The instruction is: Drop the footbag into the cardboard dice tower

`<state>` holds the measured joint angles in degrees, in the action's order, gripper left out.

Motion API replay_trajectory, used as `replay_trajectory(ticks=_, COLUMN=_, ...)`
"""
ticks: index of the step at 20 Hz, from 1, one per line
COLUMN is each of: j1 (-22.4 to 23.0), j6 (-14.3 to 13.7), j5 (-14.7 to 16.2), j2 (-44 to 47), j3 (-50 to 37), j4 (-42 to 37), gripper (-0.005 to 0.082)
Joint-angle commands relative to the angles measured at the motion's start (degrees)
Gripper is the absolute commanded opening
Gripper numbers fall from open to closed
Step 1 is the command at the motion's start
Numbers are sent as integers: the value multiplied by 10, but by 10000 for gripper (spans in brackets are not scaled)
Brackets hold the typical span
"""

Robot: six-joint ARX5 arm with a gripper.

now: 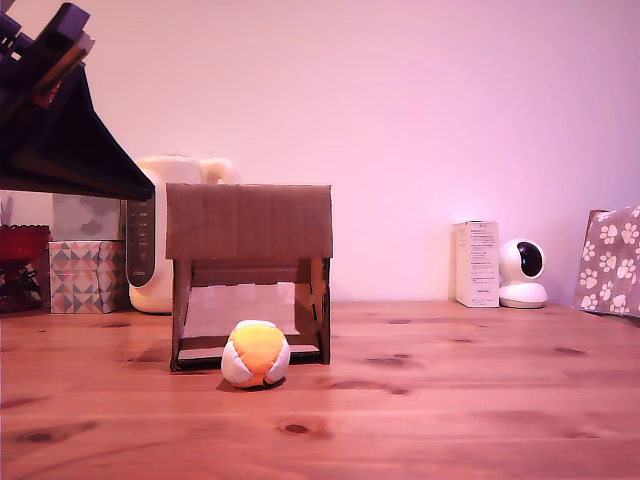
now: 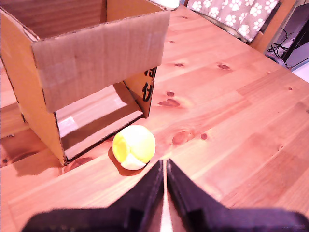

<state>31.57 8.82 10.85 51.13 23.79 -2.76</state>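
Gripper [image 2: 164,166] jaws sit nearly closed on nothing, tips just short of one footbag [image 2: 133,146]. That footbag rests on the wooden surface [image 2: 231,121] before the single cardboard dice tower [image 2: 96,58]'s lower opening. Black printing on one tower leg is unreadable.

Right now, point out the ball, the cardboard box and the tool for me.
ball [image 1: 256,352], exterior view, on its orange top panel.
cardboard box [image 1: 249,222], exterior view, on the wide upper front band.
tool [image 2: 165,166], wrist view, at the tips, which sit almost together just short of the ball.
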Motion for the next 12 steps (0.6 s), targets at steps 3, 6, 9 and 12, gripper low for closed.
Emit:
replay_trajectory(ticks=3, j1=-1, j6=2, j5=1, j2=2, j3=-9, j4=-2, gripper=-16)
replay_trajectory(ticks=6, j1=-1, j6=2, j5=1, j2=2, j3=-9, j4=-2, gripper=-16)
replay_trajectory(ticks=9, j1=-1, j6=1, j5=-1, j2=2, j3=-9, j4=-1, gripper=-17)
replay_trajectory(ticks=12, j1=0, j6=2, j5=-54, j2=2, j3=-13, j4=-10, gripper=-20)
